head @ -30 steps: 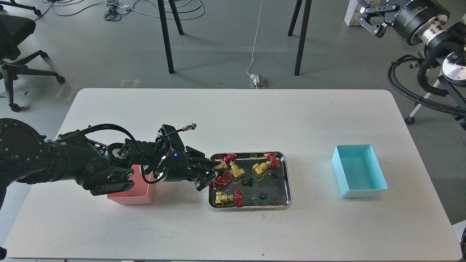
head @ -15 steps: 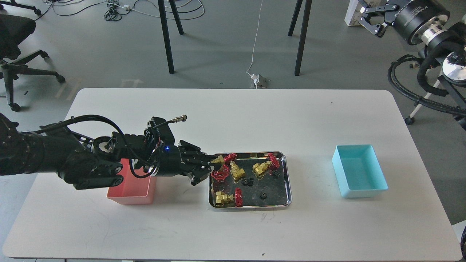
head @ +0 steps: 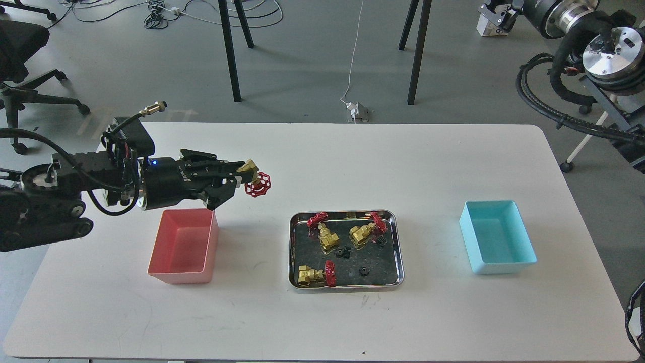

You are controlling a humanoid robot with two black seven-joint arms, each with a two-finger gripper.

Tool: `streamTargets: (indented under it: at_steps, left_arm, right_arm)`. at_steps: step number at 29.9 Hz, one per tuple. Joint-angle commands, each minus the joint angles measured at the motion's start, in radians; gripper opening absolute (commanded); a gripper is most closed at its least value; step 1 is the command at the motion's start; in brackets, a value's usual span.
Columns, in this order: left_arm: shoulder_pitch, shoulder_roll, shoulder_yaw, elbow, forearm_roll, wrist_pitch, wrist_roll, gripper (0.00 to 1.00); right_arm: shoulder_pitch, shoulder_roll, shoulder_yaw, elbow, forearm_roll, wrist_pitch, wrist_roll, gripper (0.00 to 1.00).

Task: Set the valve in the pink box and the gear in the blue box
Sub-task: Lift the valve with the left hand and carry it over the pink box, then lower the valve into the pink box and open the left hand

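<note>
My left gripper (head: 241, 174) is shut on the brass body of a valve (head: 254, 180). It holds the valve in the air, red handwheel hanging to the right, just beyond the far right corner of the pink box (head: 184, 245). The pink box looks empty. Three more valves (head: 324, 233) and three tiny black gears (head: 343, 252) lie in the steel tray (head: 346, 285) at the table's middle. The blue box (head: 495, 243) stands at the right and looks empty. My right gripper (head: 496, 11) is high at the top right, off the table, its fingers too small to tell apart.
The white table (head: 322, 161) carries the two boxes and the tray. Black table legs (head: 229, 50) and cables lie on the floor behind. An office chair (head: 20, 60) stands at the far left. Cabled equipment on a stand (head: 599, 75) is at the right.
My left gripper has lifted one valve out of the tray and carried it up and left, to beside the pink box. My right arm has shifted up and left at the top right.
</note>
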Motion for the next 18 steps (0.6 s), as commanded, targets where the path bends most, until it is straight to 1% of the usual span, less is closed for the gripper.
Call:
streamTargets:
  at_steps: [1, 6, 11, 18]
  left_arm:
    - [0.050, 0.107, -0.004, -0.006, 0.042, 0.004, 0.000, 0.17]
    - [0.150, 0.158, -0.017, 0.023, 0.066, 0.044, 0.000, 0.17]
    - [0.222, 0.138, -0.035, 0.081, 0.056, 0.067, 0.000, 0.17]
    - [0.352, 0.099, -0.127, 0.162, 0.059, 0.067, 0.000, 0.17]
  right_arm:
    - [-0.002, 0.000, 0.005, -0.011, 0.000, 0.006, 0.000, 1.00]
    - [-0.011, -0.002, 0.005, -0.011, 0.000, 0.009, 0.000, 1.00]
    - [-0.019, 0.000, 0.005, -0.011, 0.000, 0.011, 0.000, 1.00]
    - [-0.048, -0.011, 0.012, -0.008, 0.000, 0.011, 0.000, 1.00]
